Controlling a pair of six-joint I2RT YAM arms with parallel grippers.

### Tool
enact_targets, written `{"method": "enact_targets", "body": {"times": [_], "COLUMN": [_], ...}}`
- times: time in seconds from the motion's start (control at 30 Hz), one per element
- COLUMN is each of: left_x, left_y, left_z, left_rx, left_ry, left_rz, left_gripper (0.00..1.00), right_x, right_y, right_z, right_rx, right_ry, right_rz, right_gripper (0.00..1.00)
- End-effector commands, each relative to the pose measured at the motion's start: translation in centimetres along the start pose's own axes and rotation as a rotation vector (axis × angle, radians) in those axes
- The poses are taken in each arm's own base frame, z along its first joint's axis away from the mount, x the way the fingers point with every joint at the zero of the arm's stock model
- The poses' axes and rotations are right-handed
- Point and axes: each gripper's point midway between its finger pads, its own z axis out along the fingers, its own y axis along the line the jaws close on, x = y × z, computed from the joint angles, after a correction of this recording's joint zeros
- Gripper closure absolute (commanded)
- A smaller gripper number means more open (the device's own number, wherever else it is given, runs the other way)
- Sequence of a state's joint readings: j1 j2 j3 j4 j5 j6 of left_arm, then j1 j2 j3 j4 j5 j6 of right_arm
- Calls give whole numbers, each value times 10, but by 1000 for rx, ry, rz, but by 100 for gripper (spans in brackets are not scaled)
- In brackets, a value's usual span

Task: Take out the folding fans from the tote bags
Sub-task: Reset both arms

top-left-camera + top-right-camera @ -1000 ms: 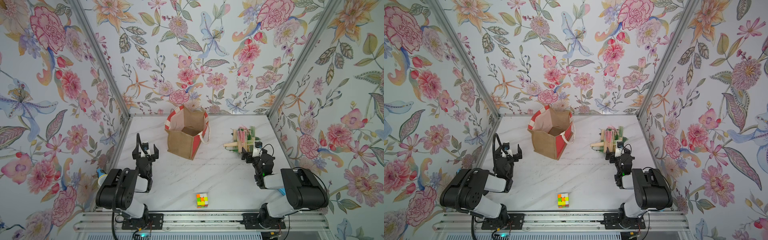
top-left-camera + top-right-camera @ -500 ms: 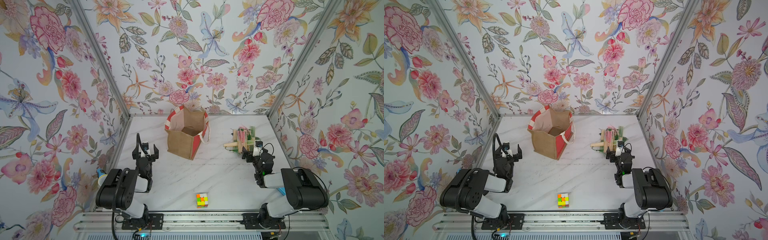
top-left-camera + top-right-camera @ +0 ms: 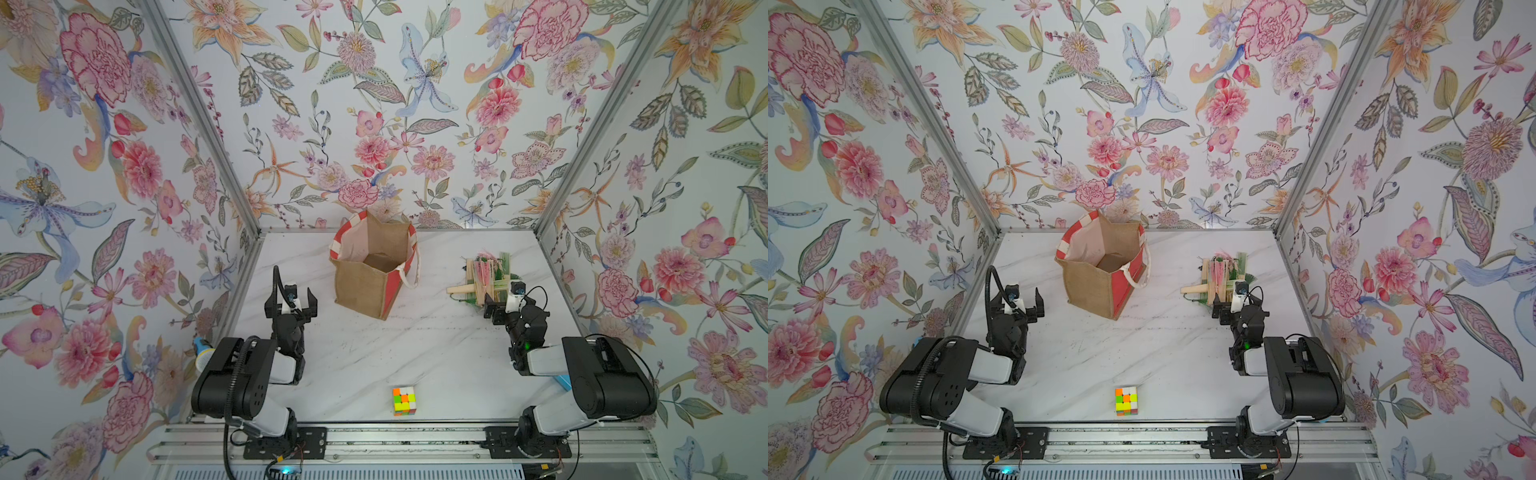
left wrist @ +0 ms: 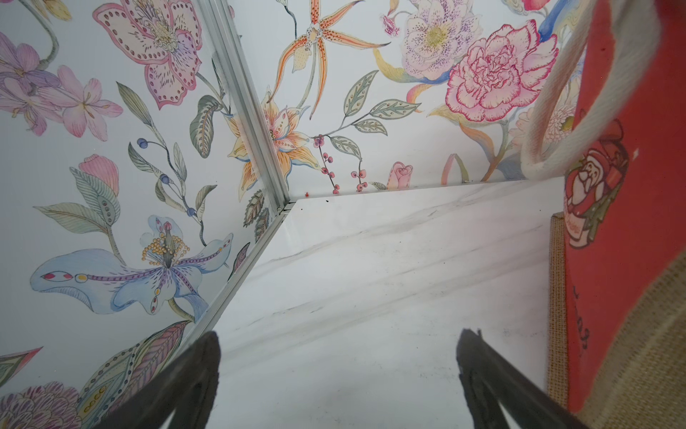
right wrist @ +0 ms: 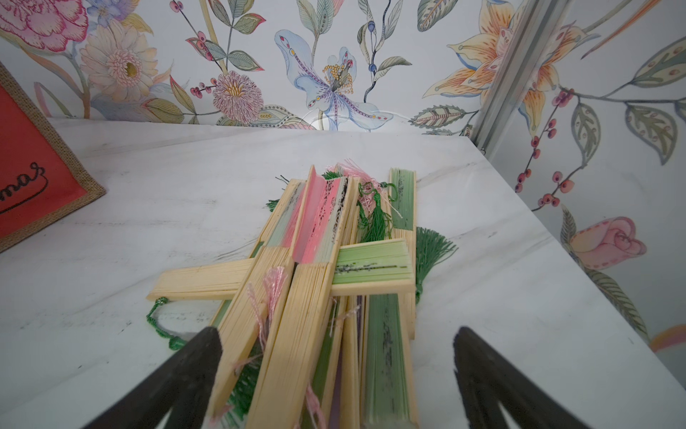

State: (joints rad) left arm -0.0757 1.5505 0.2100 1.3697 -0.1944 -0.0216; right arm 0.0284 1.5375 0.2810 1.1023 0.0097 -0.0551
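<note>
Toward the back of the marble bench [image 3: 436,353], the tote bag [image 3: 359,291] stands upright with its mouth open. Its cream lining and brown floor show from above, and one white rope handle [image 3: 409,270] hangs down its red side panel. Right of it and well apart, the folding fans [image 3: 484,272] lie in a loose crisscross heap on the bench near the right wall. The right wrist view shows closed bamboo bundles with green and pink pleats, one laid crosswise over the others, with green and pink tassels [image 5: 375,219] tangled among them. The right gripper [image 3: 498,311] sits at the near edge of this heap, jaws spread wide and pinching nothing. The bundles' near ends show between its fingers; whether it touches them cannot be told. The left gripper [image 3: 291,298] is left of the bag and apart from it, jaws likewise spread and empty, with bare marble between them in the left wrist view. A colourful puzzle cube [image 3: 404,400] rests alone near the bench's front edge, between the two arms.
</note>
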Motion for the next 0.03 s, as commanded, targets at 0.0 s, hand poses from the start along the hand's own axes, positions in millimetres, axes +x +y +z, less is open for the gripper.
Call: {"method": "enact_targets", "body": {"times": [0.0], "left_x": [-5], "left_y": [3], "left_z": [2], "left_rx": [-10], "left_ry": [-18], "left_rz": [3], "left_gripper": [1], "right_x": [-1], "right_y": [-5], "right_z": [4], "right_rx": [17], "right_ry": [3], "right_rz": [16], "right_gripper": [1]}}
